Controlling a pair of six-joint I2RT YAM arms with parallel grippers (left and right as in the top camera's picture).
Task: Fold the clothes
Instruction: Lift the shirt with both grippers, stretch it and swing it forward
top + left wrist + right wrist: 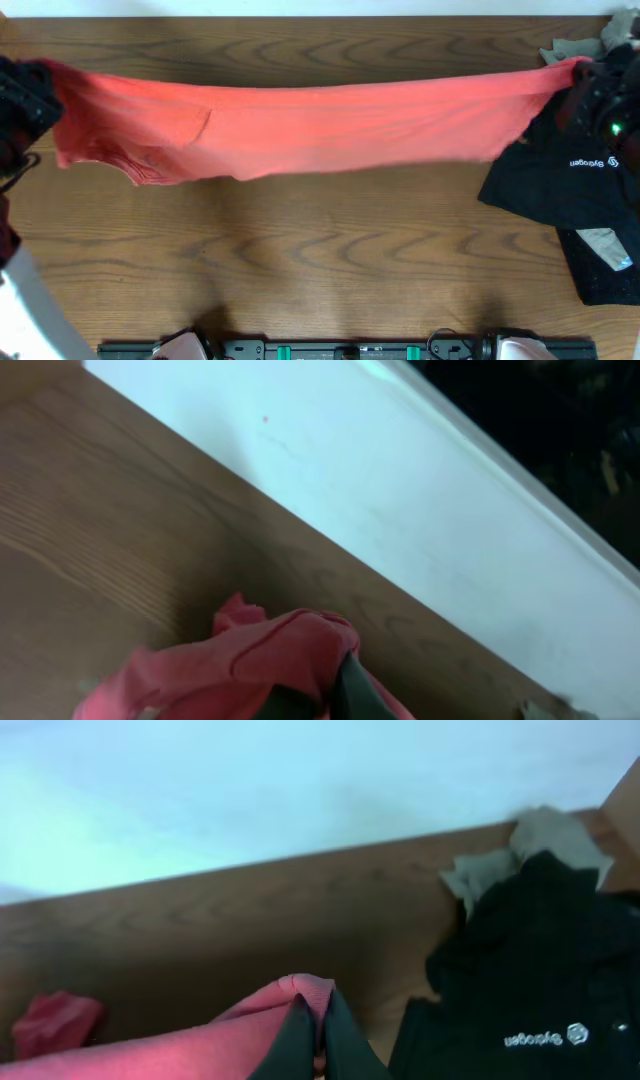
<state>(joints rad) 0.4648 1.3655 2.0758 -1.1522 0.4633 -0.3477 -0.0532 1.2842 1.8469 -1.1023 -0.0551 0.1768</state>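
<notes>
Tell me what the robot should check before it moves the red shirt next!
1. Grip of left gripper on shirt: ok, shut on it.
2. Grip of right gripper on shirt: ok, shut on it.
3. Shirt stretched straight between them: ok.
4. Bare table in front to lay it on: ok.
5. Space between black tee and the shirt's right end: not ok, the tee lies right by it.
6. Which side faces up: cannot tell, no lettering shows.
</notes>
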